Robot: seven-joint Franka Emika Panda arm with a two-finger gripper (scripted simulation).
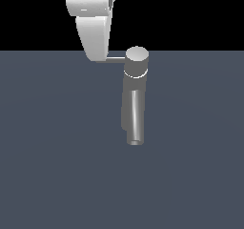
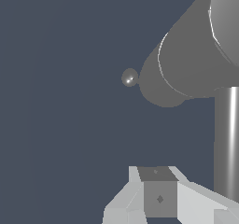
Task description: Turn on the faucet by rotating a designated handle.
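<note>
A grey metal faucet [image 1: 135, 87] stood near the middle of the dark blue-grey floor [image 1: 52, 166], its tube spout [image 1: 135, 118] reaching toward the near edge. Farther back, the thin handle [image 1: 116, 58] jutted from the round cap [image 1: 137, 55] toward the exterior view's left. The white gripper [image 1: 96, 56] covered its tip; whether its fingers were spread or closed could not be told.
</note>
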